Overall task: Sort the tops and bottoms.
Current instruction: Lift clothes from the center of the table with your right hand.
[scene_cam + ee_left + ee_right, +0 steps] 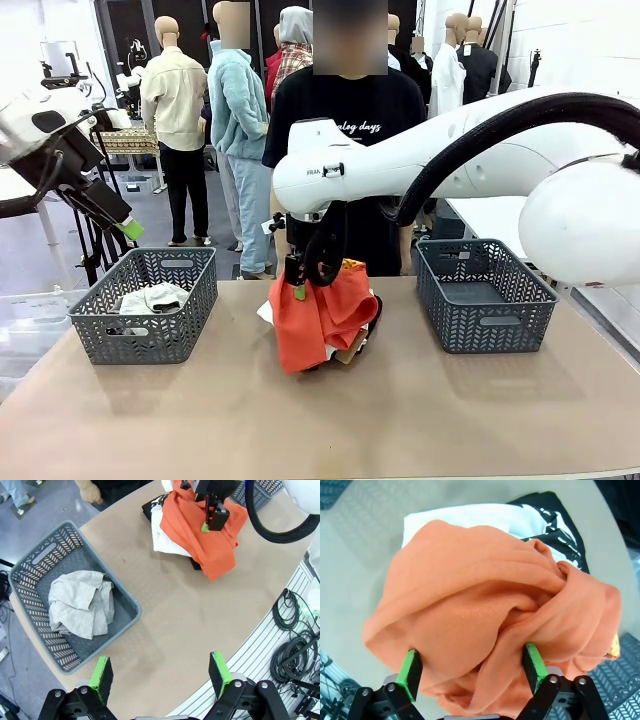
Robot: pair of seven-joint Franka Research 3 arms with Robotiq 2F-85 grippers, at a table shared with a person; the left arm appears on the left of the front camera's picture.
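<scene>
brown table (pixel 420 410) in a workshop, with a person (pixel 345 110) in a black t-shirt standing at 12 o'clock. an orange-red top (pixel 320 315) lies heaped at the table's centre, over a white top (pixel 167 542) with black print. the right fingers (pixel 411 672) are spread wide and straddle the orange-red top from above, cloth bulging between them. a grey basket (pixel 100 330) at 9 o'clock of the heap holds a pale crumpled cloth (pixel 150 297). a second grey basket (pixel 485 320) stands at 3 o'clock. the left fingers (pixel 102 677) are spread with nothing between them, raised above the 9 o'clock basket.
</scene>
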